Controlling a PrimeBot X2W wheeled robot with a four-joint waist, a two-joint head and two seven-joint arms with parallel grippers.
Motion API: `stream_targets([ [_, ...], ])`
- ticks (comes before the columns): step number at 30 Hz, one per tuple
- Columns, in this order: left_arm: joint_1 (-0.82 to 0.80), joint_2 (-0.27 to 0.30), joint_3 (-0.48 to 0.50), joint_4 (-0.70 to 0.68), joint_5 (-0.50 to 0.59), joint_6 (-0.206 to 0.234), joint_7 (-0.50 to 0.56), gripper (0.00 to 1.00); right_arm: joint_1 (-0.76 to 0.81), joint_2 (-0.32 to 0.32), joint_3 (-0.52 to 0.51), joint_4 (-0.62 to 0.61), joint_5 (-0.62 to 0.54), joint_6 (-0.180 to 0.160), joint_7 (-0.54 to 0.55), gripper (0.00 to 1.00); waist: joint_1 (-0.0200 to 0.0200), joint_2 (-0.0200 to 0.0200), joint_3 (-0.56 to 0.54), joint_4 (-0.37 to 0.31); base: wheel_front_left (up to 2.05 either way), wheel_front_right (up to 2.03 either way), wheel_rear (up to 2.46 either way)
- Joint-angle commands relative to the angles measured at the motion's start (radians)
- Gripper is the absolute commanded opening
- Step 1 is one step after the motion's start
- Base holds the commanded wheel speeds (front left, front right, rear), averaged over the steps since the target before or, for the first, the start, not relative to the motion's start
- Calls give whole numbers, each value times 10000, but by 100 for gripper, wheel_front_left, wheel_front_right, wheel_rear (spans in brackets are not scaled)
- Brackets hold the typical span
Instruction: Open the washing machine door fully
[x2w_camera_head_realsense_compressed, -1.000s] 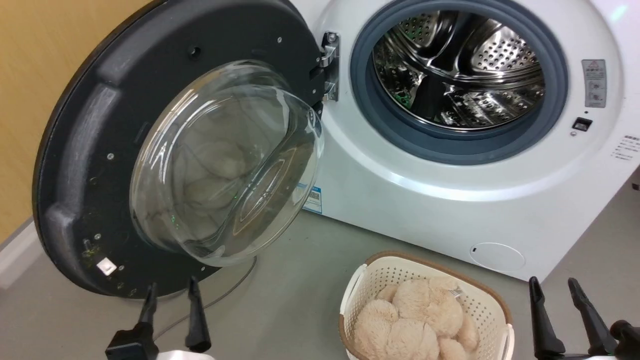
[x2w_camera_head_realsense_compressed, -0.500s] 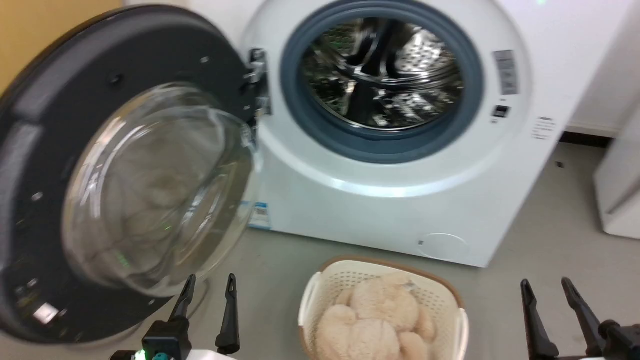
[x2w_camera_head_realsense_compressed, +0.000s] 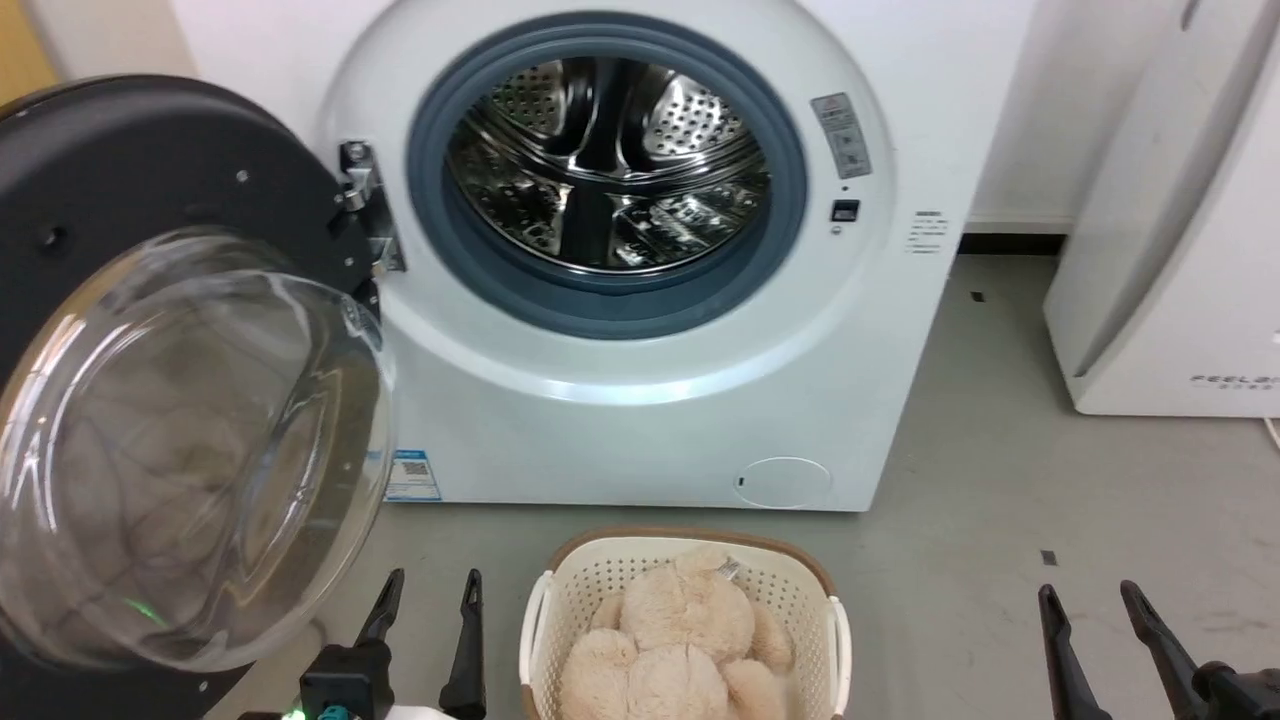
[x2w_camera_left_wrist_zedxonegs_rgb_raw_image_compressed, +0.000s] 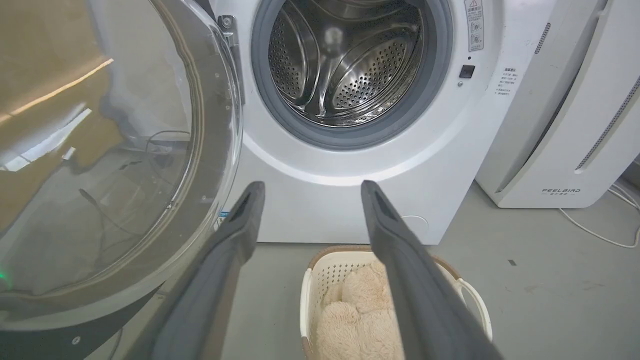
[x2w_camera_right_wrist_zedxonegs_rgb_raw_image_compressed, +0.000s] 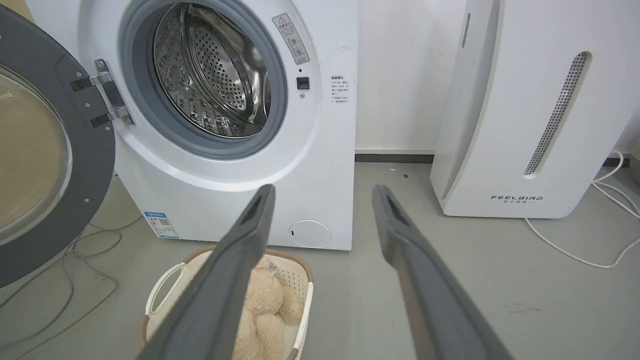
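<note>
Nearest, head view: left gripper (x2w_camera_head_realsense_compressed: 432, 582) at 7 o'clock, fingers spread, nothing between them. Right gripper (x2w_camera_head_realsense_compressed: 1087, 595) at 5 o'clock, fingers also spread, empty. Both hang over grey floor (x2w_camera_head_realsense_compressed: 1000, 520), touching nothing.

Between them, 6 o'clock: white perforated basket (x2w_camera_head_realsense_compressed: 570, 600) with brown rim, a beige plush toy (x2w_camera_head_realsense_compressed: 685, 615) lying inside.

Just past the basket, 12 o'clock: washing machine (x2w_camera_head_realsense_compressed: 650, 420), white, front toward the camera. Steel drum (x2w_camera_head_realsense_compressed: 610, 160) exposed, grey gasket (x2w_camera_head_realsense_compressed: 620, 305) ringing it. Blue label (x2w_camera_head_realsense_compressed: 412, 475) low at 7 o'clock from the drum; small round flap (x2w_camera_head_realsense_compressed: 783, 482) at 5 o'clock from it.

Washing machine door (x2w_camera_head_realsense_compressed: 150, 170) at 9 o'clock from the drum, hanging on a metal hinge (x2w_camera_head_realsense_compressed: 362, 200) at the left side of the opening. It stands wide open, black inner face and clear glass bowl (x2w_camera_head_realsense_compressed: 190, 450) turned toward the camera, left part cut by the frame edge. Left gripper tips are near the bowl's 4 o'clock edge, a strip of floor showing between.

Farther, 2 o'clock: white appliance (x2w_camera_head_realsense_compressed: 1170, 280) marked FEELBIRD, apart from the machine. In the right wrist view a white cable (x2w_camera_right_wrist_zedxonegs_rgb_raw_image_compressed: 575, 250) lies on the floor beside it.
</note>
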Motion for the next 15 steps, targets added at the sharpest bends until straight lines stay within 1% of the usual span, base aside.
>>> stream_targets([
  [1,146,36,28,37,-75,30,6,100,119,26,35,-58,43,6,24,100,0,0,-3,-73,0,0,0],
  [2,175,43,31,52,-91,42,22,100,120,26,52,-59,66,6,21,100,0,0,-1,-92,0,0,0],
  [3,81,4,4,23,-33,6,10,0,0,0,35,-6,56,0,0,0,0,0,-2,-96,0,0,0],
  [15,73,-37,75,-46,38,-50,102,0,-126,-1,75,82,-8,0,20,0,0,0,26,-128,0,0,0],
])
